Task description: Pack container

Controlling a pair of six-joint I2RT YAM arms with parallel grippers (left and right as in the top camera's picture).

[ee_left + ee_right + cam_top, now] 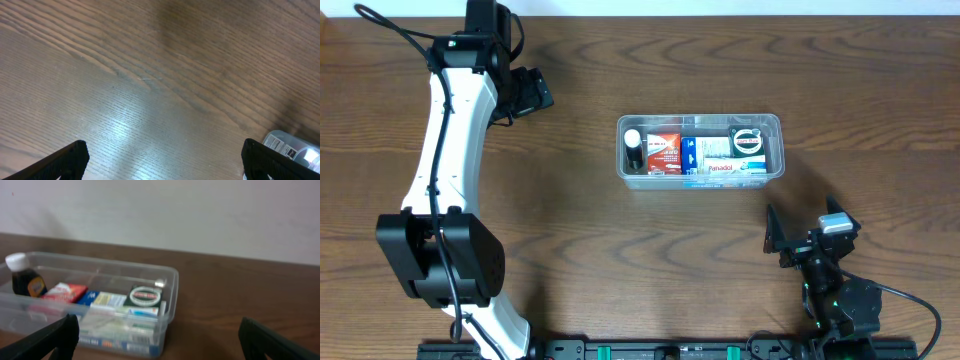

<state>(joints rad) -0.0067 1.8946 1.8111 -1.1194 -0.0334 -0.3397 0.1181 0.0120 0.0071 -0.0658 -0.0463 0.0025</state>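
**Container filled, both arms standing off**

The clear plastic rectangular container sits mid-way across the brown wooden bench. It holds a dark bottle with a white cap, a small red box, a blue carton and a square dark box with a round white logo. The left pincer and right pincer both gape wide, empty, well apart from it. Packing looks complete; with nothing loose in view, the next move likely calls for only parking the arms.

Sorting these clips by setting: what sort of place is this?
Probably an indoor lab workbench: a wood-grain table, a plain pale wall behind it, and a clear container of small boxes.
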